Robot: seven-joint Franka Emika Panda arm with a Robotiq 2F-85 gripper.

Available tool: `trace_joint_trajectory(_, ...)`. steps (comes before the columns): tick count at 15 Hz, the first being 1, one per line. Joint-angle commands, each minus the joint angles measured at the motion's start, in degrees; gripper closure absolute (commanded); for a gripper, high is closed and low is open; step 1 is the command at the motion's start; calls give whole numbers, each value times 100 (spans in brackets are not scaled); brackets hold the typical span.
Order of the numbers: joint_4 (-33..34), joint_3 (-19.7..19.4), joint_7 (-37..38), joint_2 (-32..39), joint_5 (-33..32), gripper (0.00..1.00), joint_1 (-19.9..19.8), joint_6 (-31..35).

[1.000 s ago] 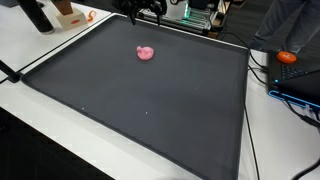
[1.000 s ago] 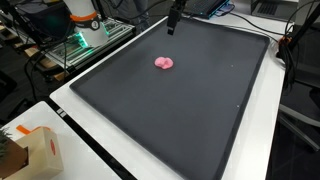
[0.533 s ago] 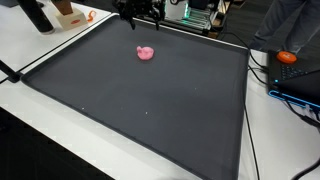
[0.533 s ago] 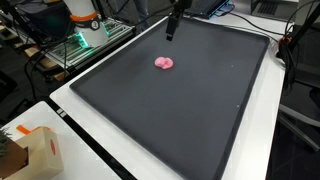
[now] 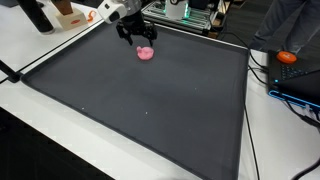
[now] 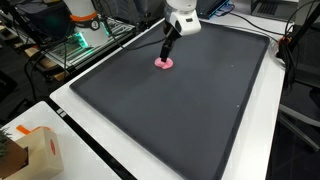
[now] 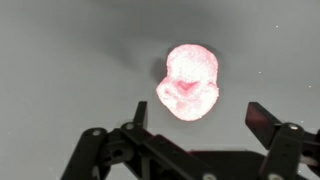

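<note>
A small pink, lumpy soft object [image 5: 146,53] lies on the large black mat [image 5: 150,110]; it also shows in an exterior view [image 6: 163,63]. My gripper [image 5: 139,38] hangs just above it, fingers spread; it is seen too in an exterior view [image 6: 168,50]. In the wrist view the pink object [image 7: 189,82] sits bright and overexposed just ahead of the gap of my gripper [image 7: 200,115], with the two dark fingertips [image 7: 262,118] wide apart on either side and nothing gripped.
White table surrounds the mat [image 6: 190,100]. A cardboard box [image 6: 30,152] stands at a near corner, an orange object [image 5: 287,57] and cables lie off the mat's edge, and equipment with green lights [image 6: 85,40] sits beyond the mat.
The arm has come down from the mat's far edge toward the pink object and now hovers right over it. The object has not moved; the jaws stay wide.
</note>
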Motion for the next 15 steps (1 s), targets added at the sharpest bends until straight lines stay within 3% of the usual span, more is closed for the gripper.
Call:
trace_joint_trajectory(1, -182, -1, -181, 116, 121, 0, -146, 234)
trace_joint_trajectory(5, -188, 37, -250, 246, 185, 0, -215, 212)
trace_joint_trajectory(6, -183, 52, -296, 273, 223, 4, -234, 179)
trace_joint_trajectory(15, -128, 177, -753, 406, 603, 78, -329, 42)
